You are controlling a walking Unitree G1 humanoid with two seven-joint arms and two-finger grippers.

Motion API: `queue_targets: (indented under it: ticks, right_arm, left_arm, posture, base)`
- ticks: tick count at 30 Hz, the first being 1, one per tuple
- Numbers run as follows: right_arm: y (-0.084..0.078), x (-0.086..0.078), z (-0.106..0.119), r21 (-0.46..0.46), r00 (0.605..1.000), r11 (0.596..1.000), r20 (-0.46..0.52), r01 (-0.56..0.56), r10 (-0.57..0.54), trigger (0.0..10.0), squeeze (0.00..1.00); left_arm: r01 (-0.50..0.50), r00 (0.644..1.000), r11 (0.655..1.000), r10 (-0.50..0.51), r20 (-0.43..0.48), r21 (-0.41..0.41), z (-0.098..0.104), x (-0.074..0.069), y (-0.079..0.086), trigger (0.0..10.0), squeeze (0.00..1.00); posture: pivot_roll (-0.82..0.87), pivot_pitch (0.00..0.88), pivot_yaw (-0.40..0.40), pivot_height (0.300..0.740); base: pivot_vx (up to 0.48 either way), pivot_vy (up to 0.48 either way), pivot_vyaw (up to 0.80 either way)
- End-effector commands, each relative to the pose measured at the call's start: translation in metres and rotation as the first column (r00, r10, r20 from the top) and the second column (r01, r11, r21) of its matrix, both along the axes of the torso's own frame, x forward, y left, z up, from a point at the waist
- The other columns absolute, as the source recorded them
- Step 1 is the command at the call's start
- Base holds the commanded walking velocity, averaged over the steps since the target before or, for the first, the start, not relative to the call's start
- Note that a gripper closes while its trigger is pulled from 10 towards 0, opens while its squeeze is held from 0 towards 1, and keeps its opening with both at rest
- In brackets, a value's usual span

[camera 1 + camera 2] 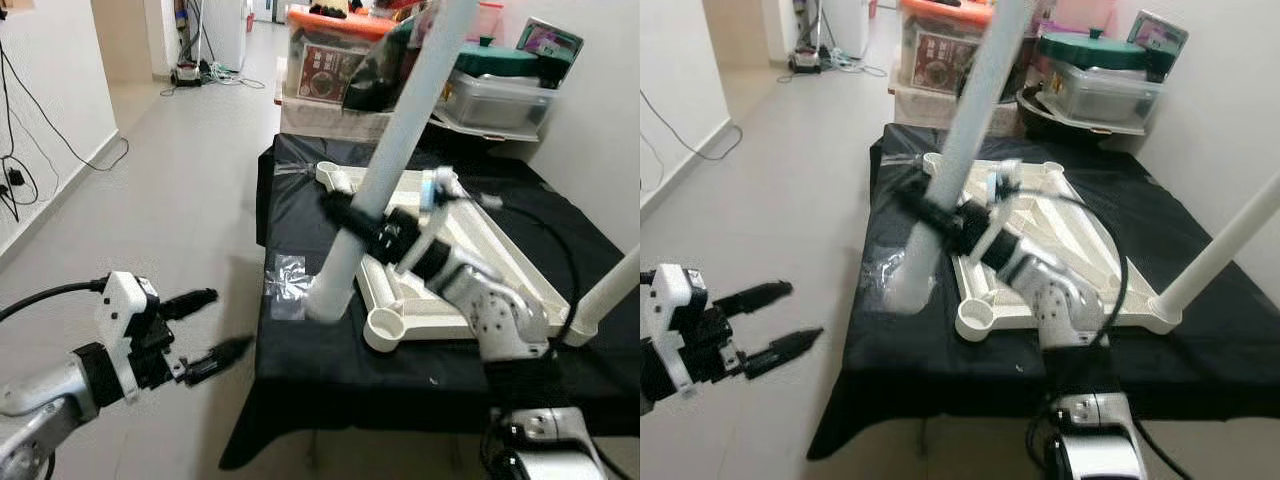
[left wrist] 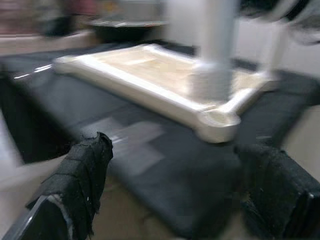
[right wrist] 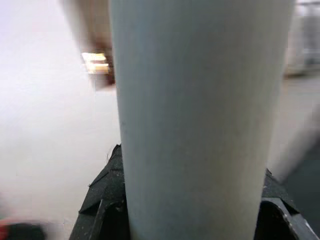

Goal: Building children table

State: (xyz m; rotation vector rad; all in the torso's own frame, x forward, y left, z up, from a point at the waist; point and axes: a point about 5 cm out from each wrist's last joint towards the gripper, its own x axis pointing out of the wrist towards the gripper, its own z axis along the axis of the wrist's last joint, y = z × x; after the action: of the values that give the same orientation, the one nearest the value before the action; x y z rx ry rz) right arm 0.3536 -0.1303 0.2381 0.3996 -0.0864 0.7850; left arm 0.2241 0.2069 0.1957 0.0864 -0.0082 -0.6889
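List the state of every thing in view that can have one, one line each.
Right end effector: shut on the loose table leg.
Loose table leg: tilted, lower end in the air above the black cloth.
Left end effector: open, holding nothing.
Tabletop: upside down on the cloth.
Fitted leg: standing in a corner socket.
Near corner socket: unfilled.

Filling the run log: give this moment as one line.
right gripper: shut on white leg | leg end beside empty socket | left gripper: open, idle

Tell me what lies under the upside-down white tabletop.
A black cloth lies under the white tabletop, draping over the edges of whatever supports it. That support is covered. Clear tape is stuck on the cloth beside the tabletop.
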Motion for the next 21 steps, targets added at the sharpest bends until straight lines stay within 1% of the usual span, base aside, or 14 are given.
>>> queue_targets:
  ticks: [1, 3, 7, 8, 9, 10, 11, 12, 13, 15, 16, 17, 20, 21]
  right_arm:
    - [-0.01, 0.014, -0.003, -0.014, 0.96, 0.962, -0.063, 0.274, -0.274, 0.0, 0.0]
    - [-0.01, 0.016, -0.002, -0.009, 0.932, 0.935, -0.077, 0.354, -0.354, 0.0, 0.0]
    - [-0.001, 0.015, 0.002, 0.023, 0.932, 0.934, -0.079, 0.356, -0.354, 0.0, 0.0]
    - [0.004, 0.014, 0.004, 0.027, 0.932, 0.933, -0.07, 0.358, -0.356, 0.0, 0.0]
    - [0.01, 0.013, 0.005, 0.037, 0.931, 0.932, -0.069, 0.36, -0.357, 0.0, 0.0]
    - [0.01, 0.013, 0.005, 0.037, 0.931, 0.932, -0.069, 0.36, -0.357, 0.0, 0.0]
    - [0.016, 0.013, 0.006, 0.048, 0.931, 0.931, -0.069, 0.361, -0.357, 0.0, 0.0]
    - [0.016, 0.013, 0.006, 0.048, 0.931, 0.931, -0.069, 0.361, -0.357, 0.0, 0.0]
    - [0.021, 0.012, 0.007, 0.06, 0.933, 0.932, -0.069, 0.358, -0.354, 0.0, 0.0]
    - [0.021, 0.012, 0.007, 0.06, 0.933, 0.932, -0.069, 0.358, -0.354, 0.0, 0.0]
    - [0.026, 0.012, 0.009, 0.077, 0.937, 0.935, -0.07, 0.347, -0.342, 0.0, 0.0]
    - [0.029, 0.012, 0.012, 0.095, 0.94, 0.936, -0.064, 0.339, -0.334, 0.0, 0.0]
    - [0.029, 0.012, 0.012, 0.095, 0.94, 0.936, -0.064, 0.339, -0.334, 0.0, 0.0]
    - [0.029, 0.012, 0.014, 0.107, 0.942, 0.937, -0.057, 0.334, -0.329, 0.0, 0.0]
  left_arm:
    - [-0.187, 0.982, 0.981, 0.186, 0.027, 0.05, -0.008, 0.013, 0.012, 10.0, 0.0]
    - [-0.25, 0.968, 0.966, 0.248, 0.034, 0.068, -0.01, 0.017, 0.015, 10.0, 0.0]
    - [-0.28, 0.96, 0.954, 0.276, 0.053, 0.111, -0.011, 0.022, 0.016, 10.0, 0.0]
    - [-0.277, 0.961, 0.954, 0.271, 0.063, 0.116, -0.011, 0.025, 0.014, 10.0, 0.0]
    - [-0.252, 0.967, 0.963, 0.246, 0.067, 0.099, -0.008, 0.026, 0.009, 10.0, 0.0]
    - [-0.252, 0.967, 0.963, 0.246, 0.067, 0.099, -0.008, 0.026, 0.009, 10.0, 0.0]
    - [-0.212, 0.976, 0.974, 0.207, 0.059, 0.078, -0.007, 0.027, 0.004, 10.0, 0.0]
    - [-0.212, 0.976, 0.974, 0.207, 0.059, 0.078, -0.007, 0.027, 0.004, 10.0, 0.0]
    - [-0.17, 0.985, 0.983, 0.166, 0.054, 0.064, -0.006, 0.027, -0.001, 10.0, 0.0]
    - [-0.17, 0.985, 0.983, 0.166, 0.054, 0.064, -0.006, 0.027, -0.001, 10.0, 0.0]
    - [-0.132, 0.991, 0.99, 0.13, 0.042, 0.054, -0.006, 0.025, -0.006, 10.0, 0.0]
    - [-0.122, 0.992, 0.991, 0.12, 0.033, 0.054, -0.008, 0.023, -0.007, 10.0, 0.0]
    - [-0.122, 0.992, 0.991, 0.12, 0.033, 0.054, -0.008, 0.023, -0.007, 10.0, 0.0]
    - [-0.133, 0.991, 0.989, 0.132, 0.025, 0.059, -0.011, 0.021, -0.004, 10.0, 0.0]
  posture:
    - [0.13, 0.0, -0.124, 0.74]
    - [0.13, 0.0, -0.124, 0.74]
    - [0.13, 0.0, -0.118, 0.74]
    - [0.12, 0.0, -0.113, 0.74]
    - [0.12, 0.0, -0.109, 0.74]
    - [0.12, 0.0, -0.109, 0.74]
    - [0.12, 0.0, -0.106, 0.74]
    - [0.12, 0.0, -0.106, 0.74]
    - [0.12, 0.0, -0.106, 0.74]
    - [0.12, 0.0, -0.106, 0.74]
    - [0.12, 0.0, -0.105, 0.74]
    - [0.12, 0.0, -0.104, 0.74]
    - [0.12, 0.0, -0.104, 0.74]
    - [0.12, 0.0, -0.109, 0.74]
  base:
    - [0.0, 0.0, 0.0]
    - [0.0, 0.0, 0.0]
    - [0.0, 0.0, 0.0]
    - [0.0, 0.0, 0.0]
    - [0.0, 0.0, 0.0]
    - [0.0, 0.0, 0.0]
    - [0.0, 0.0, 0.0]
    - [0.0, 0.0, 0.0]
    - [0.0, 0.0, 0.0]
    - [0.0, 0.0, 0.0]
    - [0.0, 0.0, 0.0]
    - [0.0, 0.0, 0.0]
    - [0.0, 0.0, 0.0]
    - [0.0, 0.0, 0.0]
